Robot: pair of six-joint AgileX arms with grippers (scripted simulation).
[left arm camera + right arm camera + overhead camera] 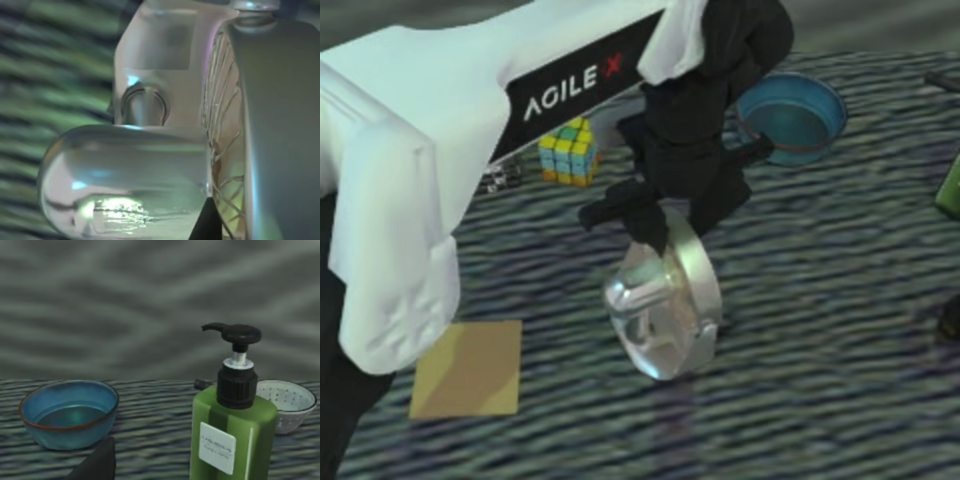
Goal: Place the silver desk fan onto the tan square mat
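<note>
While the left claw is clamped on the upper rim of the silver desk fan, the fan sits near the middle of the counter, tilted, with its hub facing the counter's left edge. Whether it has cleared the surface or only leans on it, I cannot tell. In the left wrist view the ring and wire grille fill the right part of the picture, with one dark fingertip against them.

The tan square mat lies bare near the counter's front left corner, well apart from the fan. So the grasp looks made, but the carry across to the mat and the setting down are both left to do.

A coloured puzzle cube and a blue bowl sit toward the far edge, a green pump bottle and a speckled white bowl by the right edge. The right arm is parked at that edge; its claw's state I cannot tell.
</note>
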